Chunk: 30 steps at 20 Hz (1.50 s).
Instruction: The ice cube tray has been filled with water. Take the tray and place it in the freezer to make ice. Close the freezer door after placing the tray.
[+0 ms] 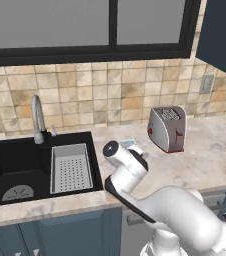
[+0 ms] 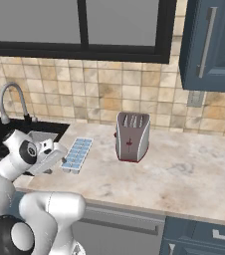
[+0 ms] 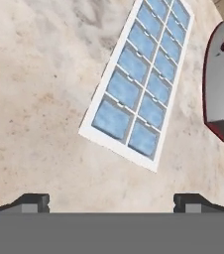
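A long white plastic ice cube tray (image 3: 142, 77) with pale blue water (image 3: 113, 119) lies flat on the beige marbled stone counter (image 2: 184, 174), beside a silver toaster (image 2: 132, 136). The two-finger gripper (image 3: 111, 201) hovers above its near end, fingers spread wide, holding nothing.

A home kitchen: a black sink (image 1: 15, 170) with a curved faucet (image 1: 37, 120), a toaster (image 2: 132, 136) on the marble counter (image 2: 184, 174), a tiled backsplash (image 1: 95, 95), dark blue cabinets (image 2: 211, 40).

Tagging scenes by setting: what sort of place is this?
A rendered home kitchen: a black sink with a faucet, a toaster on a stone counter, tiled backsplash under a window.
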Available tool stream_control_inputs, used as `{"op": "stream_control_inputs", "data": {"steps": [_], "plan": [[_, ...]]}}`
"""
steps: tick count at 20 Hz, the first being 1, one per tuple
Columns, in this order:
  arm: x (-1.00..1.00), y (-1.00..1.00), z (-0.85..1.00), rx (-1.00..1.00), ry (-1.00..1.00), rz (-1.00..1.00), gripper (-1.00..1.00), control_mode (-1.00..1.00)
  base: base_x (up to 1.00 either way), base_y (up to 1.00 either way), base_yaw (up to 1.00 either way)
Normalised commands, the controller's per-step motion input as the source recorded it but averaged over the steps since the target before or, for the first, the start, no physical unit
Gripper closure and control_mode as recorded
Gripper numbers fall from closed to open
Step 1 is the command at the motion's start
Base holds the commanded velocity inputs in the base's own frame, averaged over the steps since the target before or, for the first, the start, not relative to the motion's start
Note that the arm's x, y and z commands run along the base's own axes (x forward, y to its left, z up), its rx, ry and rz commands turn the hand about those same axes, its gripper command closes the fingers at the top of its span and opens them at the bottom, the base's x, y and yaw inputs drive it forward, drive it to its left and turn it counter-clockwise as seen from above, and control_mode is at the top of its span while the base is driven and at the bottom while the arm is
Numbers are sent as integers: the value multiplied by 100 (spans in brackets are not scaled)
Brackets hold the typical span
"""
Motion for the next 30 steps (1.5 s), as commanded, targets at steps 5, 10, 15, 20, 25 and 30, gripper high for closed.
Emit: {"op": "stream_control_inputs", "data": {"steps": [5,10,15,20,25,30], "plan": [[19,5,-36,-15,3,12,-100,-100,0,0,0],[25,0,-19,-13,0,18,-100,-100,0,0,0],[15,0,-5,-11,0,12,-100,-100,0,0,0],[12,0,0,-7,0,4,-100,-100,0,0,0],[15,-7,0,-4,0,1,-100,-100,0,0,0],[7,-25,0,-1,0,0,-100,-100,0,0,0]]}}
